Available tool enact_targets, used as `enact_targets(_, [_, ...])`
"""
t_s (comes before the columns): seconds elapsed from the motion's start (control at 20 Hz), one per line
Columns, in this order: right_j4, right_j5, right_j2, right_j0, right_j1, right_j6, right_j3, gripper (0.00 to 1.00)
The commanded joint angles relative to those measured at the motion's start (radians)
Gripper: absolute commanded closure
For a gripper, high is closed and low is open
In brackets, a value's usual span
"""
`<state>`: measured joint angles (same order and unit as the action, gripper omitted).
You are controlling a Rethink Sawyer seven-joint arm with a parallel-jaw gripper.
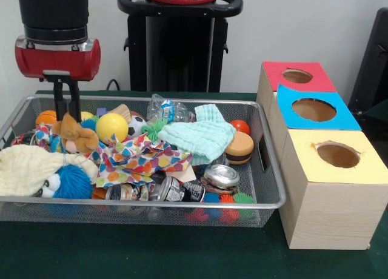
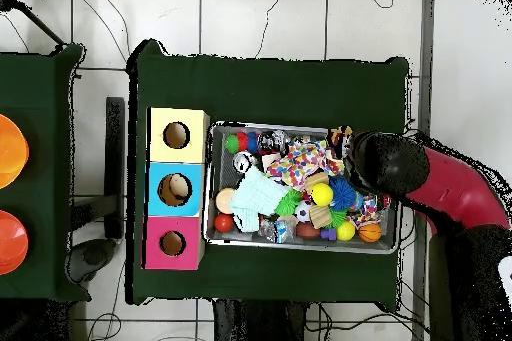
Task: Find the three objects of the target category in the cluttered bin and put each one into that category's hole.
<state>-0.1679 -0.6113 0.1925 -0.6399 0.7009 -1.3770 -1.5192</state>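
Hanging over one end of the wire bin [image 1: 270, 170], the gripper [image 1: 66, 112] points down at a tan plush toy [image 1: 77, 135] lying right under its tips; it is closed. A yellow ball [image 1: 111, 127] sits just beside it, a mint cloth [image 1: 203, 136] farther along. Well away, past the bin's other end, stand the yellow box [image 1: 330, 188], blue box [image 1: 315, 112] and red box [image 1: 296, 77], each with a hole on top.
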Motion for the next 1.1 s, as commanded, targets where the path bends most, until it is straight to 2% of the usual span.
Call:
enact_targets(0.05, [-0.003, -0.098, 0.038, -0.003, 0.034, -0.024, -0.068, 1.00])
enact_targets(0.35, [0.003, -0.128, 0.028, 0.014, 0.067, -0.038, -0.071, 1.00])
enact_targets(1.1, [0.000, -0.132, 0.035, 0.007, 0.060, -0.034, -0.068, 1.00])
